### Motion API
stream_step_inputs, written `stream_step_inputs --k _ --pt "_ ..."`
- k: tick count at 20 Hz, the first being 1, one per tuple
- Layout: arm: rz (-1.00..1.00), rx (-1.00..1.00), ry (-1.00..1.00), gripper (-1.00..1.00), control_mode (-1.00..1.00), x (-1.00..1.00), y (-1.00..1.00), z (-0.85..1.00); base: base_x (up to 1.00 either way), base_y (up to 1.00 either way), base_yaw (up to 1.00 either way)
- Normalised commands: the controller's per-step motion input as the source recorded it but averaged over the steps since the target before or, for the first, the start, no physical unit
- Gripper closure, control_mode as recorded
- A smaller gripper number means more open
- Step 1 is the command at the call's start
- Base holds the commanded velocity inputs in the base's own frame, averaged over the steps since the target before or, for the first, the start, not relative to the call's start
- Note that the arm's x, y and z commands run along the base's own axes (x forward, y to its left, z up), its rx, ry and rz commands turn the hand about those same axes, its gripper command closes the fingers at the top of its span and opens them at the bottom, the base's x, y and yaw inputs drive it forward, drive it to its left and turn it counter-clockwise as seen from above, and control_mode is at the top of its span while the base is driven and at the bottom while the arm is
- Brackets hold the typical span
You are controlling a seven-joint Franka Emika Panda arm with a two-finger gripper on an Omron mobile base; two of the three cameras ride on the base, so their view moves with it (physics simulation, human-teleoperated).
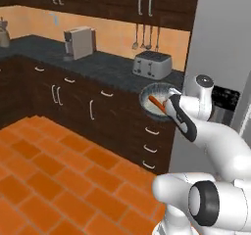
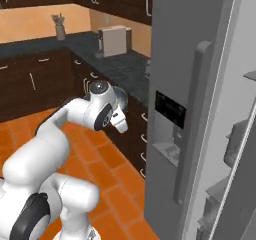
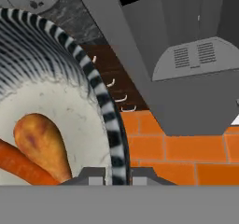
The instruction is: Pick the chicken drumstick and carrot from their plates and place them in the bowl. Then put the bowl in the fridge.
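Note:
My gripper [image 3: 117, 176] is shut on the rim of the dark-grey bowl [image 3: 108, 118], which it holds in the air beside the counter. In the bowl's pale inside lie the golden-brown chicken drumstick [image 3: 41, 143] and, next to it, the orange carrot [image 3: 17, 164]. In the left base view the bowl [image 1: 153, 93] tilts toward the camera with the carrot [image 1: 157, 103] across it, and the gripper [image 1: 171, 106] is at its right edge. The silver-grey fridge [image 2: 185, 59] stands just to the right, its dispenser [image 2: 170, 110] near the hand [image 2: 120, 122]. The plates are out of view.
White shelves [image 2: 248, 75] of the fridge's inside show at the far right. On the dark counter [image 1: 108, 67] stand a toaster [image 1: 153, 65] and a coffee machine [image 1: 78, 42]. Dark drawers [image 1: 152, 141] sit under the bowl. Orange tiled floor [image 1: 59, 170] spreads to the left.

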Motion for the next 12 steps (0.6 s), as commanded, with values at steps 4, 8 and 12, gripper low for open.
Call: stream_step_inputs --k 4,8,12 --pt "0.0 0.0 0.0 1.0 1.0 0.0 0.0 0.0 -0.01 0.19 -0.82" --pt "0.0 0.0 0.0 1.0 1.0 0.0 0.0 0.0 -0.03 0.36 -0.7" --pt "0.0 0.0 0.0 1.0 1.0 0.0 0.0 0.0 -0.36 0.49 -0.48"
